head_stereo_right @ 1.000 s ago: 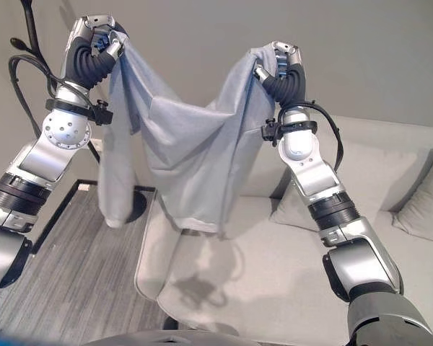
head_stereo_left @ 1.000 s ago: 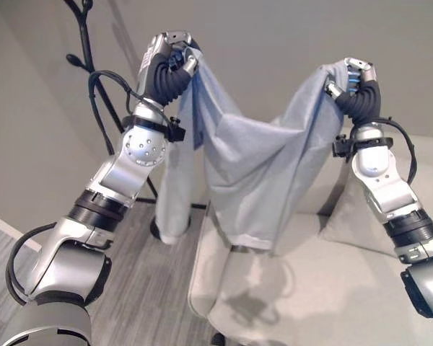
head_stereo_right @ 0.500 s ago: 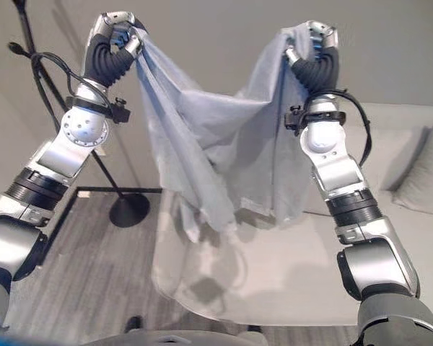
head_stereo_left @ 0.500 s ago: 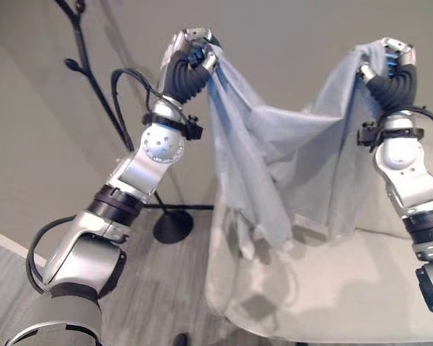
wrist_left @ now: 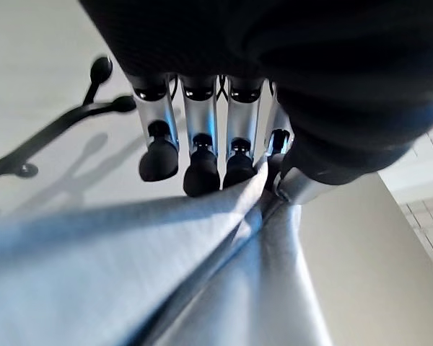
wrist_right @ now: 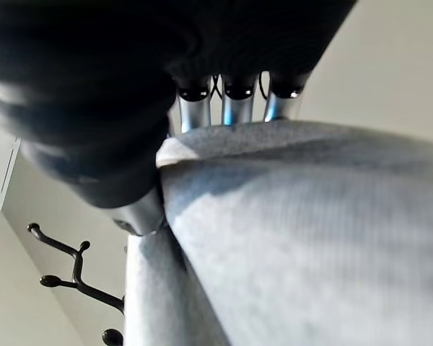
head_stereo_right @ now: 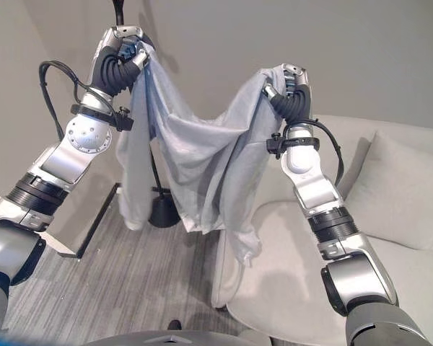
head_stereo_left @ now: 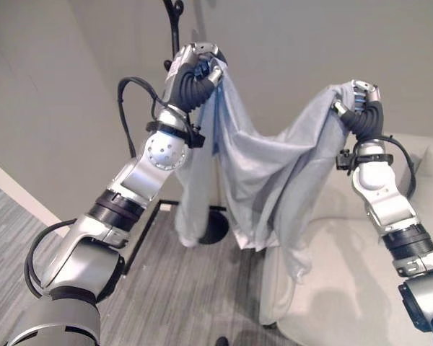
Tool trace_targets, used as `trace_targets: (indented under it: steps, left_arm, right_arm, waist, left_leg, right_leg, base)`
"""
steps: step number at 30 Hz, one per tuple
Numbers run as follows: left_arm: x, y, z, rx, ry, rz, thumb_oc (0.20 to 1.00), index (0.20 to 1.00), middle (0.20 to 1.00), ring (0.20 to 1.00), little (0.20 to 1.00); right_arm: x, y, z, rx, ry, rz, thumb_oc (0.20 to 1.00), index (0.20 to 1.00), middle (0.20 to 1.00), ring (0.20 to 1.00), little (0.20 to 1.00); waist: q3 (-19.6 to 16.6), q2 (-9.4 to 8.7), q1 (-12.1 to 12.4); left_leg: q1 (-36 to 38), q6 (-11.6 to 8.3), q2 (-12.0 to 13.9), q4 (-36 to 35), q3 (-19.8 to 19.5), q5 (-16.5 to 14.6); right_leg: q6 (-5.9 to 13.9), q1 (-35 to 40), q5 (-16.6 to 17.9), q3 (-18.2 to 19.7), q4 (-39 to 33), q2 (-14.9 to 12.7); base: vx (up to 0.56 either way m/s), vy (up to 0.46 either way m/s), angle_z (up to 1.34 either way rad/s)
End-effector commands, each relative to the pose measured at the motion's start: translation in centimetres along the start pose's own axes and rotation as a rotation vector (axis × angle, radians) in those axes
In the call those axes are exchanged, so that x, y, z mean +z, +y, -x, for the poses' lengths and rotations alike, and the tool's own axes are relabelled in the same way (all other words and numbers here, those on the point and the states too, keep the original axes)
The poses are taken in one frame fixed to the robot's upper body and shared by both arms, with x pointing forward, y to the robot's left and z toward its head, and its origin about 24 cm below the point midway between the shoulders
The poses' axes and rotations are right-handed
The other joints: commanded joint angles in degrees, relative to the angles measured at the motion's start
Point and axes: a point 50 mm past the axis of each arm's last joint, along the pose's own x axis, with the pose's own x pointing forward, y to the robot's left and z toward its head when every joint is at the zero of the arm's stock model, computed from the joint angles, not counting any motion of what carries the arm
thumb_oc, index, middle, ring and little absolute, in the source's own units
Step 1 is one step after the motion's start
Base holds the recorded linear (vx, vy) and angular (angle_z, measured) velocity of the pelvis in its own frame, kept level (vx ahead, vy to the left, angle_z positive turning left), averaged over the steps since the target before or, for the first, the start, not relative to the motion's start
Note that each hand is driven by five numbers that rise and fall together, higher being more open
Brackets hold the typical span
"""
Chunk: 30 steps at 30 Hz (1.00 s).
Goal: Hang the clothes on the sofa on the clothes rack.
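Note:
A light blue-grey garment (head_stereo_left: pixel 263 180) hangs in the air, stretched between both raised hands. My left hand (head_stereo_left: pixel 197 71) is shut on its one top corner, right in front of the black clothes rack's pole (head_stereo_left: pixel 175 29). My right hand (head_stereo_left: pixel 361 101) is shut on the other top corner, over the sofa's end. The cloth sags in the middle and a sleeve (head_stereo_left: pixel 191 209) dangles toward the rack's round base (head_stereo_left: pixel 215 228). In the left wrist view the curled fingers (wrist_left: pixel 200 169) pinch the cloth (wrist_left: pixel 166 274), with a rack hook (wrist_left: pixel 94 108) beyond.
The light grey sofa (head_stereo_right: pixel 289 288) lies at the lower right with a cushion (head_stereo_right: pixel 397 191) against its back. The rack stands by the wall corner on grey striped floor (head_stereo_left: pixel 180 303). More rack hooks (wrist_right: pixel 72 277) show in the right wrist view.
The camera has swung left, so the rack's pole now stands directly behind my left hand. Both hands still hold the garment up, and its hem now hangs by the sofa's end.

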Motion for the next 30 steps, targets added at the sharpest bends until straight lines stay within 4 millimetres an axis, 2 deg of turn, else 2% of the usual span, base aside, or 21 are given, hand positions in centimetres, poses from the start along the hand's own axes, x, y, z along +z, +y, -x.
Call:
trace_targets:
  steps: [1,4,6,8,11,12,16,19,20,22,24,27,28,30]
  left_arm:
    - [1.1,1.5,-1.6,0.079,-0.043,0.011,0.2,0.2,0.2,0.2,0.2]
    - [1.1,1.4,-1.7,0.068,-0.047,0.01,0.2,0.2,0.2,0.2,0.2]
    - [1.2,1.6,-1.7,0.069,-0.052,0.006,0.2,0.2,0.2,0.2,0.2]
    - [1.1,1.5,-1.6,0.072,-0.046,0.017,0.2,0.2,0.2,0.2,0.2]
    - [1.1,1.6,-1.6,0.076,-0.041,0.023,0.2,0.2,0.2,0.2,0.2]
    - [1.2,1.8,-1.7,0.082,-0.046,0.03,0.2,0.2,0.2,0.2,0.2]
    - [1.3,1.7,-1.6,0.098,-0.047,0.057,0.2,0.2,0.2,0.2,0.2]
    - [1.6,1.8,-1.9,0.099,-0.059,0.066,0.2,0.2,0.2,0.2,0.2]
    - [1.6,2.0,-2.0,0.1,-0.064,0.061,0.2,0.2,0.2,0.2,0.2]
    - [1.5,2.1,-2.0,0.111,-0.059,0.063,0.2,0.2,0.2,0.2,0.2]
    - [1.4,2.0,-1.9,0.116,-0.056,0.071,0.2,0.2,0.2,0.2,0.2]
    - [1.2,1.6,-1.8,0.112,-0.049,0.073,0.2,0.2,0.2,0.2,0.2]
    - [1.2,1.7,-1.7,0.108,-0.048,0.077,0.2,0.2,0.2,0.2,0.2]
    - [1.2,1.4,-1.6,0.097,-0.051,0.076,0.2,0.2,0.2,0.2,0.2]
  right_arm:
    - [3.4,-2.4,-2.2,-0.05,-0.172,0.035,0.2,0.2,0.2,0.2,0.2]
    - [3.0,-2.7,-2.2,-0.056,-0.155,0.041,0.2,0.2,0.2,0.2,0.2]
    - [2.9,-2.7,-2.2,-0.057,-0.149,0.035,0.2,0.2,0.2,0.2,0.2]
    - [2.3,-2.7,-1.8,-0.043,-0.126,0.032,0.2,0.2,0.2,0.2,0.2]
    - [2.3,-2.6,-1.7,-0.033,-0.122,0.022,0.2,0.2,0.2,0.2,0.2]
    - [2.4,-2.8,-1.9,-0.04,-0.13,0.022,0.2,0.2,0.2,0.2,0.2]
    - [2.9,-3.0,-2.3,-0.044,-0.149,0.023,0.2,0.2,0.2,0.2,0.2]
    - [3.5,-3.3,-3.0,-0.053,-0.167,0.031,0.2,0.2,0.2,0.2,0.2]
    - [3.7,-3.4,-3.2,-0.054,-0.172,0.035,0.2,0.2,0.2,0.2,0.2]
    - [3.7,-3.7,-3.2,-0.062,-0.172,0.042,0.2,0.2,0.2,0.2,0.2]
    - [3.5,-4.1,-3.0,-0.069,-0.17,0.059,0.2,0.2,0.2,0.2,0.2]
    - [3.3,-4.7,-2.9,-0.078,-0.165,0.075,0.2,0.2,0.2,0.2,0.2]
    - [3.1,-4.5,-2.7,-0.072,-0.155,0.072,0.2,0.2,0.2,0.2,0.2]
    - [2.7,-4.5,-2.4,-0.073,-0.142,0.064,0.2,0.2,0.2,0.2,0.2]
  waist:
    - [-3.04,0.81,-0.79]
    - [-2.98,0.5,-0.99]
    - [-3.23,0.4,-0.78]
    - [-4.8,0.39,-0.98]
    - [-5.01,0.25,-1.28]
    - [-3.94,-0.34,-1.33]
    - [-2.2,-0.54,-1.41]
    - [-1.9,-0.7,-1.27]
    - [-2.1,-0.72,-1.12]
    - [-2.27,-0.35,-1.19]
    - [-2.62,0.38,-1.09]
    - [-2.94,1.78,-1.22]
    - [-3.26,2.22,-1.16]
    - [-3.89,2.5,-1.25]
  left_leg:
    - [1.25,-3.1,1.74,-0.69,2.0,-3.48]
    - [1.75,-3.09,0.95,-0.63,1.56,-3.28]
    - [1.77,-3.25,0.82,-0.69,1.88,-2.74]
    - [2.66,-3.82,1.55,-0.69,2.02,-3.19]
    - [3.18,-4.08,2.51,-0.08,1.75,-3.67]
    - [1.26,-4.37,2.91,5.1,0.96,-5.51]
    - [-2.86,-5.43,3.27,12.2,0.11,-7.0]
    - [-4.63,-6.66,6.76,10.81,-0.46,-4.56]
    - [-5.15,-7.67,10.76,7.66,-1.36,-1.05]
    - [-5.3,-8.97,15.29,2.93,-0.74,3.38]
    - [-5.53,-10.29,18.17,-0.32,-0.8,6.47]
    - [-6.78,-11.79,19.52,-0.69,-1.53,7.66]
    - [-6.24,-12.16,19.14,-0.69,-1.8,6.62]
    - [-6.63,-12.41,17.39,0.73,-2.32,4.2]
  right_leg:
    - [-2.15,-1.66,-1.16,1.85,2.11,5.81]
    - [-2.24,-0.1,-0.67,3.32,-0.19,7.16]
    - [-2.25,0.59,0.42,2.7,-1.76,6.89]
    - [-2.44,2.72,1.04,2.07,-5.16,7.39]
    - [-2.56,3.01,0.46,1.85,-5.16,7.97]
    - [-2.84,3.29,0.07,1.76,-5.16,7.99]
    - [-3.68,3.94,-0.42,1.22,-5.16,7.93]
    - [-3.12,3.91,-0.66,1.35,-5.14,6.99]
    - [-2.27,3.46,-1.04,1.64,-5.09,5.94]
    - [-1.19,3.45,-1.86,1.57,-5.08,4.83]
    - [-0.5,4.13,-2.84,1.91,-5.12,4.13]
    - [0.82,5.77,-3.49,1.79,-5.16,2.39]
    - [0.88,5.81,-3.22,2.07,-5.16,2.06]
    - [2.3,6.14,-2.36,1.79,-5.16,-0.91]
  base:
    - [0.04,0.003,0.0]
    - [0.05,-0.016,0.13]
    - [0.04,-0.037,-0.01]
    - [0.16,-0.141,-0.04]
    - [0.08,-0.148,0.0]
    - [0.03,-0.154,0.0]
    - [-0.02,-0.048,0.19]
    - [0.02,0.116,0.11]
    - [0.08,0.248,-0.01]
    - [0.1,0.286,0.0]
    - [0.15,0.295,-0.12]
    - [0.15,0.382,0.07]
    - [0.19,0.41,0.08]
    - [0.16,0.46,-0.12]
